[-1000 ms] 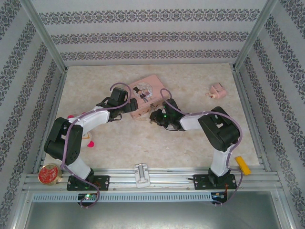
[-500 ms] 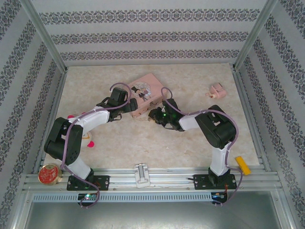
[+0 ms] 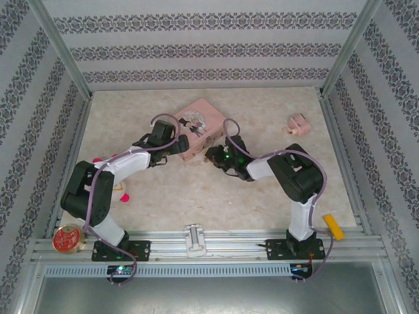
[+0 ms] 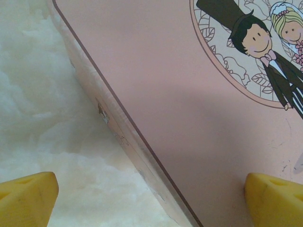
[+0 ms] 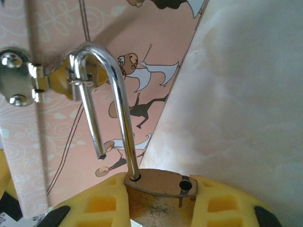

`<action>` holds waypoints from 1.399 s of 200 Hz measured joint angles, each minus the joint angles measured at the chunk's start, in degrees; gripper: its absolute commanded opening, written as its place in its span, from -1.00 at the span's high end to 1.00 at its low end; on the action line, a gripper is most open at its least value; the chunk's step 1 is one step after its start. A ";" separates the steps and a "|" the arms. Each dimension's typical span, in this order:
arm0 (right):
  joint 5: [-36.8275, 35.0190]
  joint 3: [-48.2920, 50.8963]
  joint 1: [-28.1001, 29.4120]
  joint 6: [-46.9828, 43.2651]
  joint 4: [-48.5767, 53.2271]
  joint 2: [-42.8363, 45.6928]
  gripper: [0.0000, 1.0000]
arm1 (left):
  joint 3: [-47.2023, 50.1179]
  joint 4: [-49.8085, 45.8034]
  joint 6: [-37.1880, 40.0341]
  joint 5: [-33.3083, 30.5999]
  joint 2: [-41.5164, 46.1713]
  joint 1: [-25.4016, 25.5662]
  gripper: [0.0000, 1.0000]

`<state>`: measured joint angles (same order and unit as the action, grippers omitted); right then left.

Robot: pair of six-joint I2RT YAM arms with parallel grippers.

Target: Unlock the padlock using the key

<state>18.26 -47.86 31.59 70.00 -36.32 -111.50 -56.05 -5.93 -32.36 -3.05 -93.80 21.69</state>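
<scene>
Padlock (image 5: 158,188) hooked on tin (image 5: 151,42) hasp (image 5: 21,78), apparently unlocked

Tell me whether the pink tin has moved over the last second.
Yes. The tin has turned and shifted a little left and toward the far wall, away from the small pink lump, which has stayed put.
</scene>
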 measured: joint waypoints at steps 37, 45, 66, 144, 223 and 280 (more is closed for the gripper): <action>0.02 -0.33 -0.04 2.05 -2.78 -1.75 1.00 | 0.24 0.57 -0.02 0.02 0.02 0.00 -0.99; 0.07 -0.35 -0.11 2.36 -3.23 -1.99 1.00 | 0.37 0.68 -0.02 0.02 0.09 0.00 -0.99; 0.07 -0.42 -0.17 2.82 -3.87 -2.27 1.00 | 0.70 0.98 -0.07 0.02 0.26 0.00 -0.99; 0.00 -1.14 -1.05 3.39 -4.83 -3.15 1.00 | 0.96 1.40 -0.55 0.68 0.28 0.00 -0.99; -2.60 -1.84 -2.67 3.61 -6.40 -3.37 1.00 | 1.09 1.70 -0.70 1.33 0.28 0.00 -0.99; -4.11 -3.02 -4.09 3.65 -6.45 -3.50 1.00 | 1.09 1.70 -0.70 1.33 0.28 0.00 -0.99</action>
<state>14.15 -50.87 27.51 73.65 -42.76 -115.00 -54.96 -4.23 -33.06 -1.72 -93.51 21.69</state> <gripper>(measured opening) 0.182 0.993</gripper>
